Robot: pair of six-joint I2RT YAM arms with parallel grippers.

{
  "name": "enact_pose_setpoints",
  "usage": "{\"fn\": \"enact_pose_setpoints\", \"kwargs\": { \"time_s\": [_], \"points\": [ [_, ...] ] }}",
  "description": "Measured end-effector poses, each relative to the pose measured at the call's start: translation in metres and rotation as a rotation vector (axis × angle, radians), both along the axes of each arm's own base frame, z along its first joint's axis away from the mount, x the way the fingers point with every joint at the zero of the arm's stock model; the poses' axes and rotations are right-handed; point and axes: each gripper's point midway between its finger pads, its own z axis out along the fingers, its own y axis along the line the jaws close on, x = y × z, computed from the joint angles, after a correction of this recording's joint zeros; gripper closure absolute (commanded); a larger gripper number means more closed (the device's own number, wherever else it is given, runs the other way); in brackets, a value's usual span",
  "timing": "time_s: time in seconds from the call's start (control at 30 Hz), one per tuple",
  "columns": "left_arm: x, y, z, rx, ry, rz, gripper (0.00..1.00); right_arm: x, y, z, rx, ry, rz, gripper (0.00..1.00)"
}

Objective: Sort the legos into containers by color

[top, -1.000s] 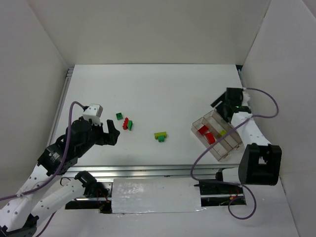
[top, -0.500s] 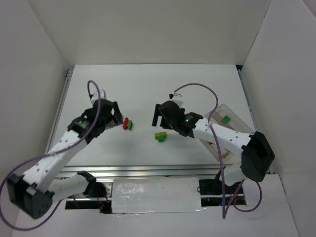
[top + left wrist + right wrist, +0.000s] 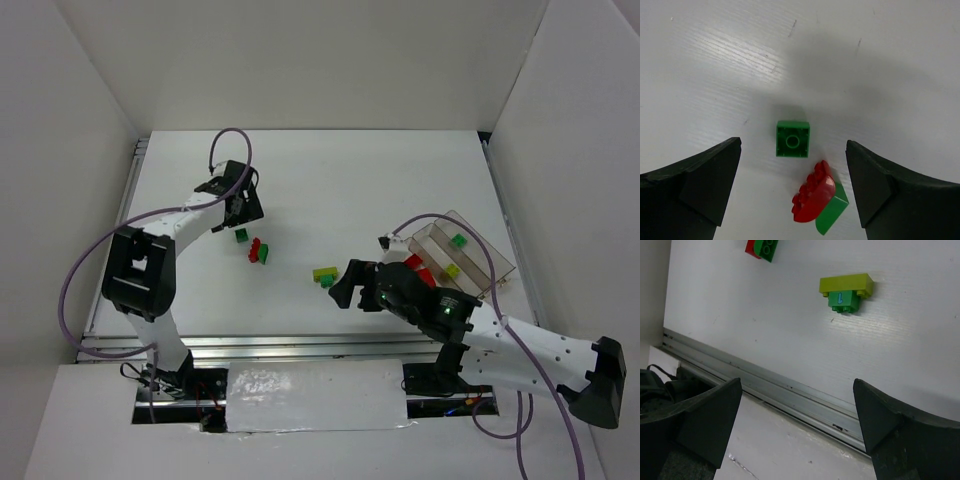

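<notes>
Left gripper point(image 3: 792, 147) spread wide, framing a green brick point(image 3: 792, 139); right gripper point(image 3: 343, 285) jaws apart, its arm hiding the clear tray point(image 3: 487, 250) corner.

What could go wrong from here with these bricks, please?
The open left gripper hangs over the lone green brick; a finger could knock the red-and-green pair close beside it. The yellow-green brick sits against a green numbered brick; grabbing both might mix colours in the clear tray.

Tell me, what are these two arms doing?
Two robot arms are sorting toy bricks by colour into a clear tray. A few already sit inside. Both grippers are open and empty: the left gripper hovers over a small green brick, the right gripper faces a yellow-green and green pair.
</notes>
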Motion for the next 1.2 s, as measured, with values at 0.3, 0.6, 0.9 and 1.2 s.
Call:
{"fn": "enact_pose_setpoints", "kwargs": {
  "time_s": [0.3, 0.6, 0.9, 1.2],
  "points": [
    [0.01, 0.01, -0.034, -0.034, 0.057, 0.005, 0.26, -0.009, -0.007, 0.007, 0.033, -0.012, 0.01, 0.01],
    [-0.002, 0.003, -0.059, -0.072, 0.1, -0.02, 0.52, -0.009, -0.007, 0.001, 0.013, 0.001, 0.011, 0.0],
    [-0.001, -0.007, -0.051, -0.12, 0.065, -0.056, 1.0, -0.008, -0.009, 0.007, 0.032, -0.012, 0.001, 0.0],
    [-0.061, -0.097, 0.145, -0.568, -0.486, -0.415, 1.0, -0.007, -0.029, 0.077, 0.336, -0.168, -0.089, 0.01]
  ]
}}
